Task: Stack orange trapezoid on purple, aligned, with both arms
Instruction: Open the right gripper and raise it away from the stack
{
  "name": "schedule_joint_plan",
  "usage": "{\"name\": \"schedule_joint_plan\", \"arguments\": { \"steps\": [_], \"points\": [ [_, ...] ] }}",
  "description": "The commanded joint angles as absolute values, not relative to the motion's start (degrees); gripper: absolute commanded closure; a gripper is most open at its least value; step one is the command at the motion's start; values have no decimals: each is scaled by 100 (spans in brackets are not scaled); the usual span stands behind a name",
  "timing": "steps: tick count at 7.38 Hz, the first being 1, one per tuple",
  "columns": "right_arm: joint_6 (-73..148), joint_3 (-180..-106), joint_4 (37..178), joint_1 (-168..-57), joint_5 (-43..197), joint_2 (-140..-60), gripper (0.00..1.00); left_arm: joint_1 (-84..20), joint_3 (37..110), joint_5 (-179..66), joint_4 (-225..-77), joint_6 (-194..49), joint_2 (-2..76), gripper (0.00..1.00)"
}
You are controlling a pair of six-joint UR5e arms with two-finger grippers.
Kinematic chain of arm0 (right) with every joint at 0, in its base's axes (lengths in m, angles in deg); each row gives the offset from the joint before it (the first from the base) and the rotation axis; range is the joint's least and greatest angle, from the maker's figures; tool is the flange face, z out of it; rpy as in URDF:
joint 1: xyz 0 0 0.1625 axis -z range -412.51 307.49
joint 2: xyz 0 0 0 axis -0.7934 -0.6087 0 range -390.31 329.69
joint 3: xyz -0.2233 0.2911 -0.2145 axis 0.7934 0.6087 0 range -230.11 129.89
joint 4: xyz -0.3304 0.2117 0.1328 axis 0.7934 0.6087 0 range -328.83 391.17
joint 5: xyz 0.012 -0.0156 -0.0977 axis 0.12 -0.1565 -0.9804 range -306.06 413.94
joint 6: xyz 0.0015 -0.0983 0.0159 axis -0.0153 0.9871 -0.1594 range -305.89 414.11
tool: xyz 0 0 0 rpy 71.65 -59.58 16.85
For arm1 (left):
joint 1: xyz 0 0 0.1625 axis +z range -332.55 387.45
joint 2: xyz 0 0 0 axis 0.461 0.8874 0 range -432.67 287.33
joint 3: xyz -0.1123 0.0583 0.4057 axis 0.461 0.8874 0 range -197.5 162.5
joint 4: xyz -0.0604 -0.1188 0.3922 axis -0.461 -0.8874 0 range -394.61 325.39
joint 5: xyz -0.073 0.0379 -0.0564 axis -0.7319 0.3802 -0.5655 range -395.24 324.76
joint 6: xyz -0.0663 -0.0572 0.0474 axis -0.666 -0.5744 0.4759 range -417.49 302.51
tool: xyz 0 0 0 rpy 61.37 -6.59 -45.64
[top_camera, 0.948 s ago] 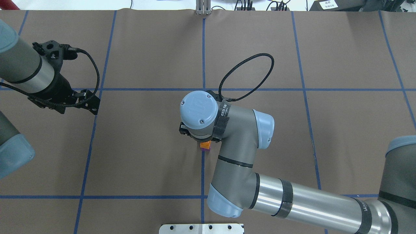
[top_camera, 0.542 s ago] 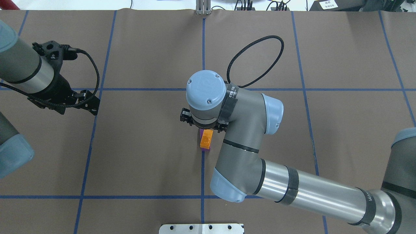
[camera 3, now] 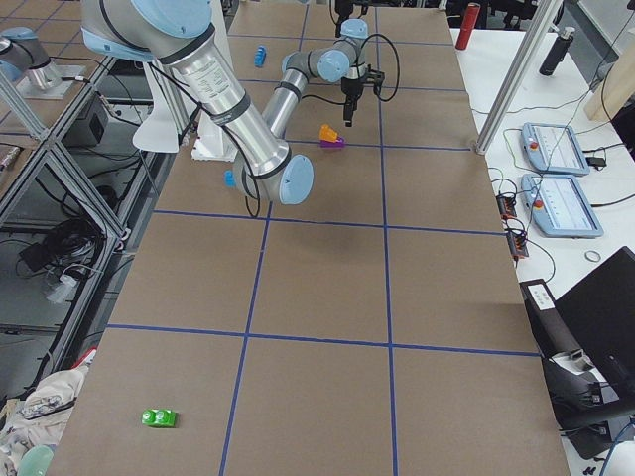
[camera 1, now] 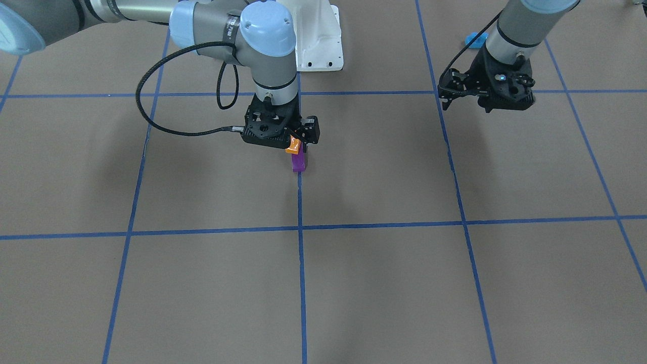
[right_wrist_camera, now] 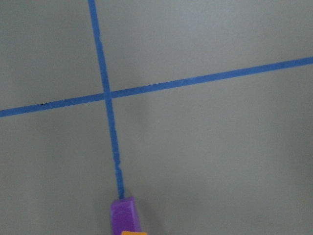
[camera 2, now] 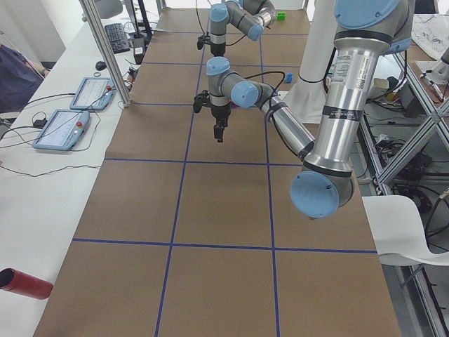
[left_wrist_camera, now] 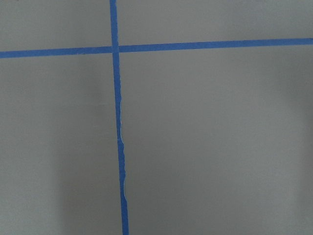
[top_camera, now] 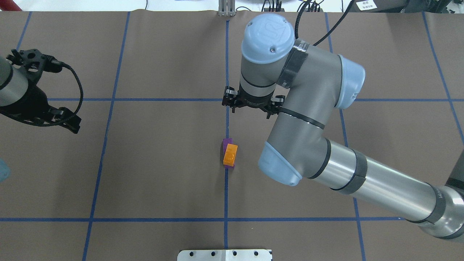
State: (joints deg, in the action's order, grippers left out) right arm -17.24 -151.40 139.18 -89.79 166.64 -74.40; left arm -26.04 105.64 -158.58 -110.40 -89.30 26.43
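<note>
Brown desk [top_camera: 163, 181] gridded with blue tape [top_camera: 226, 192]. The right arm [top_camera: 308, 108] reaches over the middle. The right gripper [top_camera: 251, 104] hangs clear of the blocks and holds nothing; its fingers are spread wide. The left gripper [top_camera: 67, 122] is off at the side, empty, also spread wide. The orange block [top_camera: 230, 153] sits on the purple block [top_camera: 227, 141] on the tape and looks slightly skewed. Likely step is the retreat: pull straight away without brushing the stack, and square it up if needed.

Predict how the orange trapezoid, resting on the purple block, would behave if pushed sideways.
Probably stiff: the orange trapezoid looks like hard, glossy plastic. Likely light, being small. It may slide or tip off the purple block, since purple shows beyond one end.
</note>
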Motion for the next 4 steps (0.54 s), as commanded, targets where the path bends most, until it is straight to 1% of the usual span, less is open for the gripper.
{"name": "schedule_joint_plan", "arguments": {
  "steps": [1,2,4],
  "points": [
    [-309,-15933,14482,-9808,17299,-8176,1,-3578,10363,-15890,-11037,-7198,2148,0],
    [534,-16066,14473,-10247,17503,-8652,0,-4140,10092,-15978,-11054,-6407,1963,0],
    [2430,-16234,14464,-11291,17950,-9679,0,-5309,9154,-16767,-11072,-4782,1777,0]
  ]
}}
